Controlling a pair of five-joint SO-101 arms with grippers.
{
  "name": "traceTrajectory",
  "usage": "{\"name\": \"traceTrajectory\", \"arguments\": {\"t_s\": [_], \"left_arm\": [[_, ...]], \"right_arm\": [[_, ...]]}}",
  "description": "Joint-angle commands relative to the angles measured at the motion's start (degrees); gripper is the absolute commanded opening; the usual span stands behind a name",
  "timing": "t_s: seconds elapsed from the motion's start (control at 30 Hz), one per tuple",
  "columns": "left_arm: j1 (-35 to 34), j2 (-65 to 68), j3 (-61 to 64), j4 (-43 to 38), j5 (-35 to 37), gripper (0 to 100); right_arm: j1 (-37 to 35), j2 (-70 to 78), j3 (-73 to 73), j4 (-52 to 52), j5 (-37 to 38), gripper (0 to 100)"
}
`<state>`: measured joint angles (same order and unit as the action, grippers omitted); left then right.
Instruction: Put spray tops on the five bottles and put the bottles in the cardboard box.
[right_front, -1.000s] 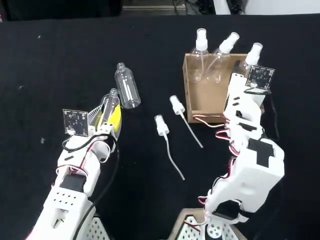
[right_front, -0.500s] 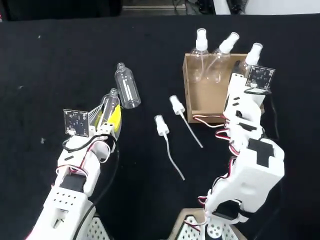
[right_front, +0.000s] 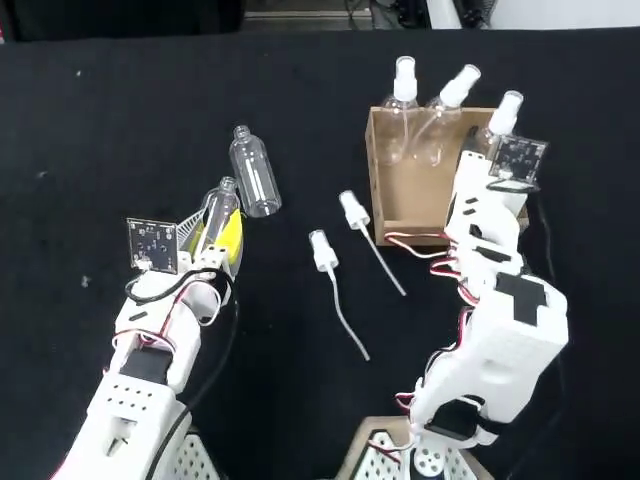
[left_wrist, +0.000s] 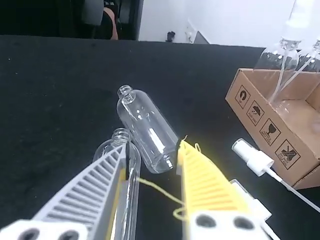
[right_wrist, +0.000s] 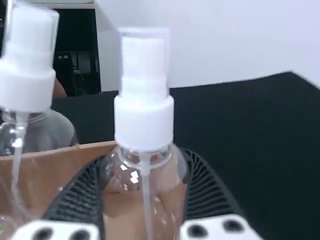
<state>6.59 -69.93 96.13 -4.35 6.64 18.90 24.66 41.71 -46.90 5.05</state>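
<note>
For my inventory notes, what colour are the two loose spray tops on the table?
White, both spray tops; the high view shows them best.

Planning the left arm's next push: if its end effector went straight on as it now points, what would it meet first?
Likely the second open bottle: its base lies just ahead of the yellow finger. The left end effector straddles the nearer bottle.

We find a black table (right_front: 120, 100) carrying a cardboard box (right_front: 376, 172) towards its far right part. To the left of the box, an uncapped clear bottle (right_front: 254, 175) lies on its side, and a second uncapped bottle (right_front: 219, 208) sits just beside it; we cannot confirm that this one rests on the surface. Between bottles and box lie two loose spray tops, one (right_front: 353, 210) near the box wall, the other (right_front: 323, 250) just beside it, tubes trailing towards the near edge.
</note>
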Motion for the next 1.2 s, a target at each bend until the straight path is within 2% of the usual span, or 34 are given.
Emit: {"name": "traceTrajectory", "arguments": {"t_s": [0.0, 0.27, 0.47, 0.77, 1.0, 1.17], "left_arm": [[0.66, -0.97, 1.36, -1.23, -0.62, 16], [0.66, -0.97, 1.36, -1.23, -0.62, 16], [0.66, -0.97, 1.36, -1.23, -0.7, 16], [0.66, -0.97, 1.36, -1.23, -0.7, 16], [0.66, -0.97, 1.36, -1.23, -0.7, 16], [0.66, -0.97, 1.36, -1.23, -0.7, 16]], "right_arm": [[-0.35, 0.75, -0.92, -0.44, 0.26, 1.3], [-0.35, 0.75, -1.01, -0.53, 0.44, 1.8], [-0.35, 0.75, -0.66, -0.53, 0.09, 16.0], [-0.35, 0.75, -0.92, -0.53, 0.09, 16.9], [-0.35, 0.75, -0.48, -0.35, 0.18, 34.0], [-0.09, 0.75, -0.48, -0.44, 0.18, 31.1]]}}
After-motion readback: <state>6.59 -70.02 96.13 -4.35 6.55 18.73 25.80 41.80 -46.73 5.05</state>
